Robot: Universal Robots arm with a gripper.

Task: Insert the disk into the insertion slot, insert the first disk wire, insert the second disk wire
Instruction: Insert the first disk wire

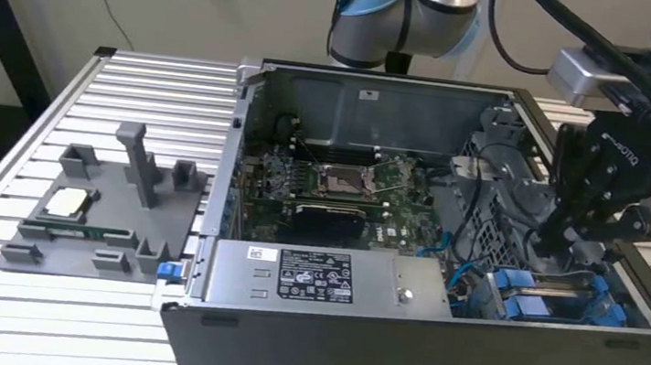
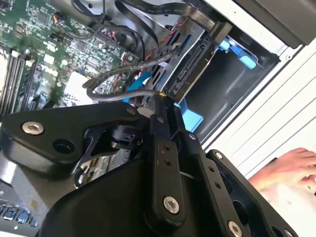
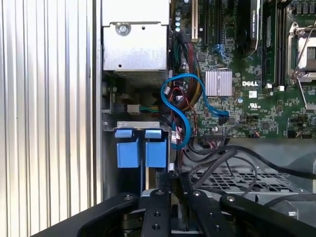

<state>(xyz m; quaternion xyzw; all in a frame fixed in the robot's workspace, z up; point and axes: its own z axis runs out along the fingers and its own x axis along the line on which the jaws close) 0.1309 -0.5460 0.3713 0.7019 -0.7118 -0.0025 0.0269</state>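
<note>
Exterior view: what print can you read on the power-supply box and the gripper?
Power-supply box: white label, print too small to read.
Gripper: white maker's lettering on its body, a brand mark only.
Small sticker inside the computer case: too small to read.

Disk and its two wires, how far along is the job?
The disk already sits in the insertion slot. In hand: the gripper is at a black wire beside the disk's connector edge. I can't tell whether either wire is plugged in yet.
</note>
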